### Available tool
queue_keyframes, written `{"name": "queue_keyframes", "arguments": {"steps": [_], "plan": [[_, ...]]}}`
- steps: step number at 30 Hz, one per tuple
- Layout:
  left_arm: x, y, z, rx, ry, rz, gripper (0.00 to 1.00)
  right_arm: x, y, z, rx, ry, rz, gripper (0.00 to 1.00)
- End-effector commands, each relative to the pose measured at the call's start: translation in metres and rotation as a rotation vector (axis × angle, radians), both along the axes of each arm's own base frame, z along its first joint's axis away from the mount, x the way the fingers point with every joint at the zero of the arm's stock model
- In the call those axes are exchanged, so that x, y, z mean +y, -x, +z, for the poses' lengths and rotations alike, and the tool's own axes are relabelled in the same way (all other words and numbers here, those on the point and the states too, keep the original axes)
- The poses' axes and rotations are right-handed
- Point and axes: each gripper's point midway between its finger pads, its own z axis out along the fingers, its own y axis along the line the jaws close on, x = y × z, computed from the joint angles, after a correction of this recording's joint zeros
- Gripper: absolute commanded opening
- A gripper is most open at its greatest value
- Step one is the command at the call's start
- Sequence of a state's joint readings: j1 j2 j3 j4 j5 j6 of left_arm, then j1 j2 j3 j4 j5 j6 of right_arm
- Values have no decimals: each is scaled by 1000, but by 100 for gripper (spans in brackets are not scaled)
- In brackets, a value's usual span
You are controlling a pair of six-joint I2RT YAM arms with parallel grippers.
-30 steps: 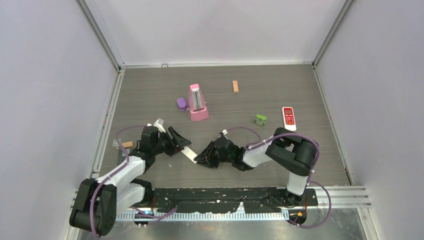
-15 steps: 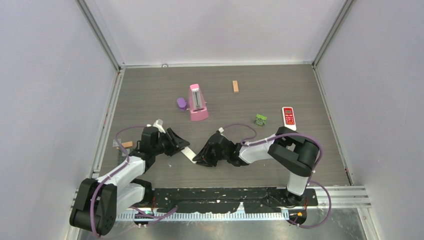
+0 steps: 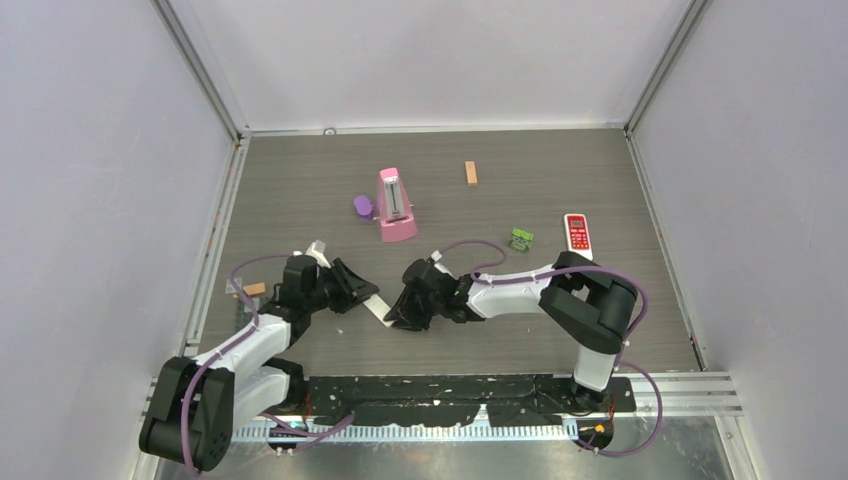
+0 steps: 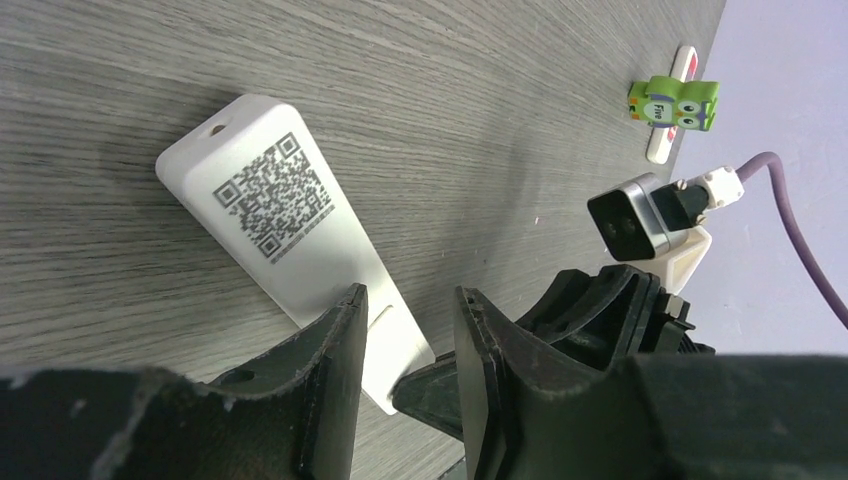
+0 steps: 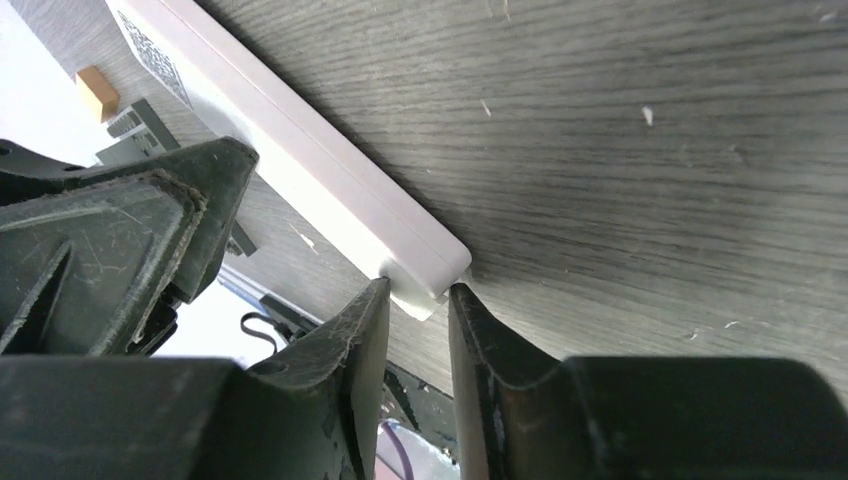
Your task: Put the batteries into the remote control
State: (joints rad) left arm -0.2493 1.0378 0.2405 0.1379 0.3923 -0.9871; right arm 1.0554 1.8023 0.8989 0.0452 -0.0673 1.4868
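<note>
White remote control (image 4: 305, 255) flat, QR-code back up

We're looking down into a boxed-in bay. A grey wood-grain table (image 3: 300, 180) fills the bottom, its grain running side to side. A plain pale back wall (image 3: 430, 60), left wall (image 3: 90, 200) and right wall (image 3: 770, 200) close it in. Metal rails (image 3: 200, 70) climb the far corners. A metal strip (image 3: 690, 385) lines the near edge. The light is soft and even.
</note>
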Motion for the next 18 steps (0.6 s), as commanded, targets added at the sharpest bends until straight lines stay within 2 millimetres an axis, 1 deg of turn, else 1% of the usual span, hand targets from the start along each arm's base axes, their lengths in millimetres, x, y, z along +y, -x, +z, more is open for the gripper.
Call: {"name": "queue_keyframes", "arguments": {"steps": [1,3,5,9,12,13,15,18], "plan": [[4,5,-11,30,-32,9,38,-35,-20,-40,-55,230,-96,38],[4,3,-7,20,-34,4,38,-38,-23,-38,-68,256,-90,43],[3,-2,0,-5,-41,-9,40,-40,-24,-36,-75,276,-84,47],[-1,-15,25,-80,-87,-76,55,-43,-22,-39,-66,300,-75,49],[2,-21,39,-106,-149,-118,64,-43,-19,-40,-47,325,-56,49],[3,-24,44,-118,-171,-127,65,-44,-18,-42,-45,335,-48,50],[7,-31,53,-146,-220,-137,68,-44,-19,-40,-42,356,-35,50],[20,-39,55,-149,-309,-112,73,-47,-20,-39,-47,397,-19,50]]}}
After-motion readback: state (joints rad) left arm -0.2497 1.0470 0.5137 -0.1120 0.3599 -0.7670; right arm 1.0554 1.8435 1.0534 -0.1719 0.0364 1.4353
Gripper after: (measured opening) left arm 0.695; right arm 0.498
